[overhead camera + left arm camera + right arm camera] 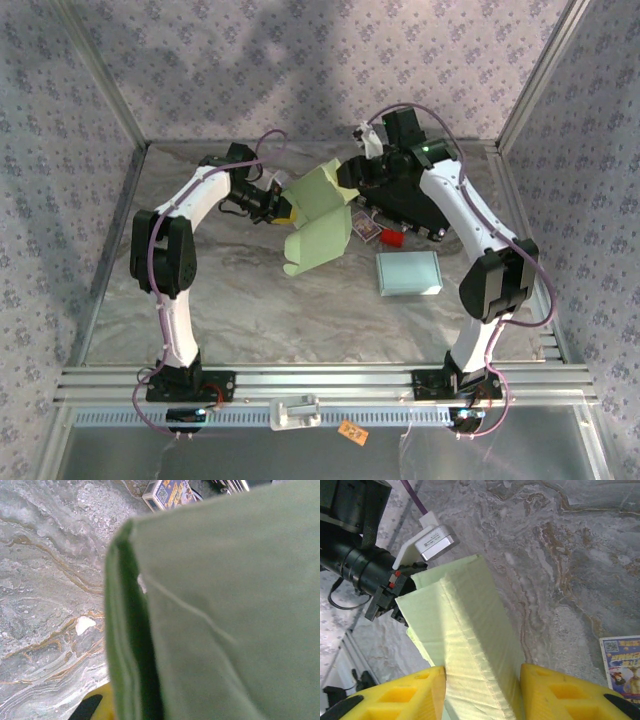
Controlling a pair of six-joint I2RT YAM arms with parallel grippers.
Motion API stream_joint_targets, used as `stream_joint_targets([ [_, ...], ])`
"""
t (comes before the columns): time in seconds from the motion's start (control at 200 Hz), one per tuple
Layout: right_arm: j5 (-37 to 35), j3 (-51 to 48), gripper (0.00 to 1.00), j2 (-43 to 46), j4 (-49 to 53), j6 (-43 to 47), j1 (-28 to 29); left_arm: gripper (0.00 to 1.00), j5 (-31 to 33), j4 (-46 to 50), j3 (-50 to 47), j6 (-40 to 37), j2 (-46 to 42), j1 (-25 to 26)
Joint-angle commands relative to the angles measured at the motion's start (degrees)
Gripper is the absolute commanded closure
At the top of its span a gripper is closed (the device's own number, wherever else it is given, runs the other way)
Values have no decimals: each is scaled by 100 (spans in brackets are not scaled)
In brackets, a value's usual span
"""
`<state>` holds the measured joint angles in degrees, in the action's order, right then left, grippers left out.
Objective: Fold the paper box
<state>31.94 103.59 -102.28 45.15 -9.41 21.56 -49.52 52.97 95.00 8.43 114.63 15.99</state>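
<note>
The left gripper (284,208) pinches the green paper box (320,228) at its edge, the right gripper (482,675) (yellow fingers (555,695)) closing around its folded panel.

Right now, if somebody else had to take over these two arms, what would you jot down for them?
Left claw: shut on one edge of the green paper box.
Right claw: closing around a folded panel of the same box.
Box: held up by the left arm, over the middle of the table.
Done: creases made, one side wall folded up.
Left: the flaps hang open; finish the shape and set it down.
</note>
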Motion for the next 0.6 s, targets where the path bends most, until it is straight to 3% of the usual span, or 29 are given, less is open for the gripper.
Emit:
stream_joint_targets([
  [0.0,-429,232,56,-15,246,286,127,100,22,159,190,-36,-151,71],
  [0.16,-753,312,56,-25,320,384,321,100,143,170,182,31,-195,106],
  [0.595,-2575,475,60,-290,649,543,891,100,376,236,183,221,-431,248],
])
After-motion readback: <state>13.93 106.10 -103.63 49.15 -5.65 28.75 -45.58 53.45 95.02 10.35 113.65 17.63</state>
